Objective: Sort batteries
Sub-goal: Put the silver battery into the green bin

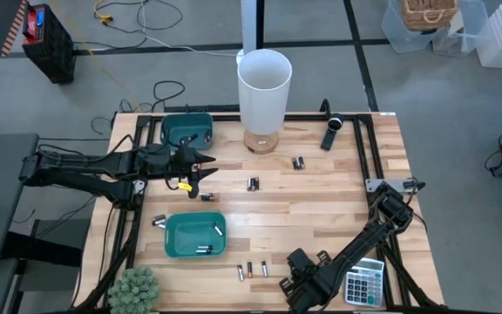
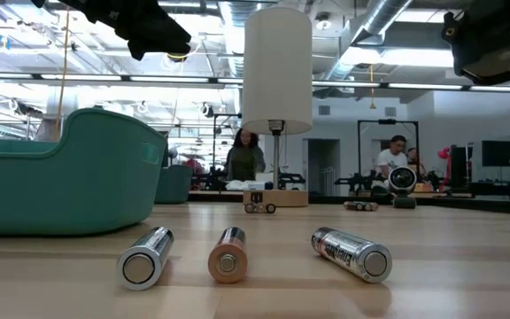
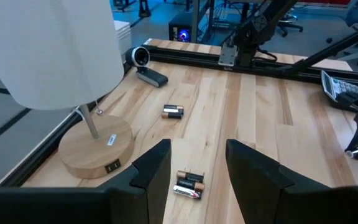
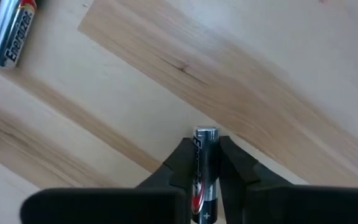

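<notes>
Right wrist view: the right gripper (image 4: 207,167) is pinched on a battery (image 4: 204,171) – lift straight, keep it centred, then carry to the bin (image 1: 195,235) – left gripper (image 3: 197,165) waits, fingers apart, holding nothing

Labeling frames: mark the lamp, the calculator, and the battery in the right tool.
lamp (image 1: 263,87): high view, rim of white shade.
calculator (image 1: 365,285): high view, middle of keypad.
battery (image 4: 204,163): right wrist view, body between the right tool's fingers.

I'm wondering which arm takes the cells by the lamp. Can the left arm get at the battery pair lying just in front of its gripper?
Probably yes. The left gripper hangs open short of and above the battery pair, with bare wood around them; the lamp stands off to one side.
</notes>
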Controlling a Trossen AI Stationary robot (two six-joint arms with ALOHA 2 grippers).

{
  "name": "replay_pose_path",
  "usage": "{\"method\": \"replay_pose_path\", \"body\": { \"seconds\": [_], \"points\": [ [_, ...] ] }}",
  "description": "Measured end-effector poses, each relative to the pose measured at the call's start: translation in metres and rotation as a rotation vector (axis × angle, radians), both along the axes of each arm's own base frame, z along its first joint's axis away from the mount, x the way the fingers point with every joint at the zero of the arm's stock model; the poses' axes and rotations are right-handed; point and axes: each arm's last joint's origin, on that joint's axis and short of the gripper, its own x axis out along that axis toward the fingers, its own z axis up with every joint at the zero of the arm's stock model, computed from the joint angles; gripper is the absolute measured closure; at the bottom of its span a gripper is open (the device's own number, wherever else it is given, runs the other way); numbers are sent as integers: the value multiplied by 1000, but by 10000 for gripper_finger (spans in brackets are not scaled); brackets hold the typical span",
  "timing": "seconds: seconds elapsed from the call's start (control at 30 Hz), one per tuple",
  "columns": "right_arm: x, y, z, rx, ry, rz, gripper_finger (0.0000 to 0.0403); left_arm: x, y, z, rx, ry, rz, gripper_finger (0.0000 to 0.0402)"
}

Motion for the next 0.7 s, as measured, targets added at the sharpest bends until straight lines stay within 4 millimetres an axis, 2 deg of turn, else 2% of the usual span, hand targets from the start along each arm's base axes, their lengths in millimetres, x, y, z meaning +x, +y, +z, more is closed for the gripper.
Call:
{"method": "replay_pose_path", "body": {
  "seconds": [0.47,0.7],
  "points": [
    [1,-3,2,-23,5,45,357,0,0,0,0,0,0,254],
    [3,-3,14,-85,20,100,358,0,0,0,1,0,-1,254]
  ]
}}
